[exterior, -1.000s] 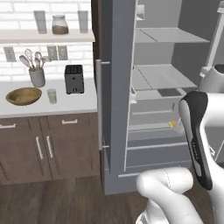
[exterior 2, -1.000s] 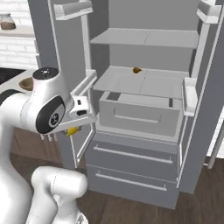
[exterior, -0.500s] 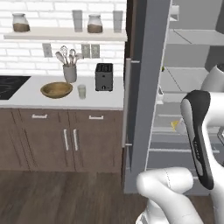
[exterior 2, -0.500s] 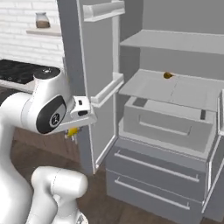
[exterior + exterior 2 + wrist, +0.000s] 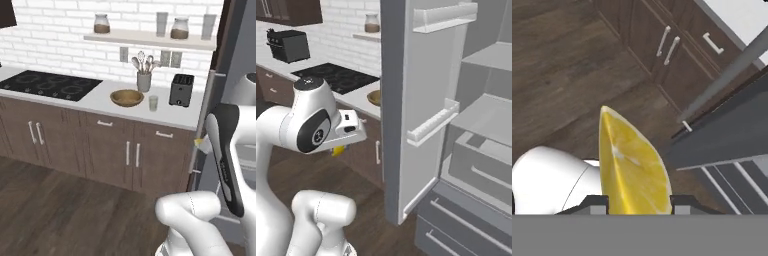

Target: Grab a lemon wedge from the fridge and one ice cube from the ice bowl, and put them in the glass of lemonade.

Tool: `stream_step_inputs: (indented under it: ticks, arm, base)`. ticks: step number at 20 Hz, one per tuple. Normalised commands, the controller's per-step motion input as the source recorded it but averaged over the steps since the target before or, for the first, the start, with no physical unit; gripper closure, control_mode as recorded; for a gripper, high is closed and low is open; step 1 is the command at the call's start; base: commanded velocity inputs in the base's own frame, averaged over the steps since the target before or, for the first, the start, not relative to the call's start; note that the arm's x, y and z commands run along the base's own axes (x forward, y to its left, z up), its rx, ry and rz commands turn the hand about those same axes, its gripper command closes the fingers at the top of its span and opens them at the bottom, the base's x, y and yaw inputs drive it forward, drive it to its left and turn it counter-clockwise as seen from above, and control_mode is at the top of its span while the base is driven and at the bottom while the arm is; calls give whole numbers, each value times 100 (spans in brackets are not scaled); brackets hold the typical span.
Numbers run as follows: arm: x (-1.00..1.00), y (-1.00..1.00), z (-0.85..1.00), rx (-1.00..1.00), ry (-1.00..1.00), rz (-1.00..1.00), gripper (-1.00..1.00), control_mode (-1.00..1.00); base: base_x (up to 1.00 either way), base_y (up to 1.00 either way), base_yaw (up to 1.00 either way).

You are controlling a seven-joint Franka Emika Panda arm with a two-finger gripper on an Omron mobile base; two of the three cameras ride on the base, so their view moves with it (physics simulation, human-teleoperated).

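bright yellow lemon wedge (image 5: pixel 633 167) clamped in the pincer (image 5: pixel 637 202), long axis running away from the hand, pointy tip leading, out over dark wood plank floor (image 5: pixel 567 65), tall matte grey fridge (image 5: pixel 421 100) door open, pale worktop (image 5: pixel 145 107) with wooden ice bowl (image 5: pixel 127 97) beside small clear glass of lemonade (image 5: pixel 153 103)

End effector (image 5: pixel 637 200) clamped on lemon wedge (image 5: pixel 632 165), arm folded close, held mid-height.

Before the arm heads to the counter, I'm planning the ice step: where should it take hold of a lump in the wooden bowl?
Probably from straight above. The ice bowl is wide and shallow with an open top, and its raised rim blocks a sideways approach. The utensil cup stands close behind it and the glass of lemonade beside it. Pinch one lump across its sides; single lumps are too small to tell apart here.
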Motion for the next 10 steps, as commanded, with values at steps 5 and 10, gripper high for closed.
stream_step_inputs:
  ticks: [5, 10]
  arm:
    - [0, 0, 0, 0, 0, 0, 100, 100]
    - [0, 0, 0, 0, 0, 0, 100, 100]
  base:
    - [100, 66, 0]
    - [100, 49, 0]
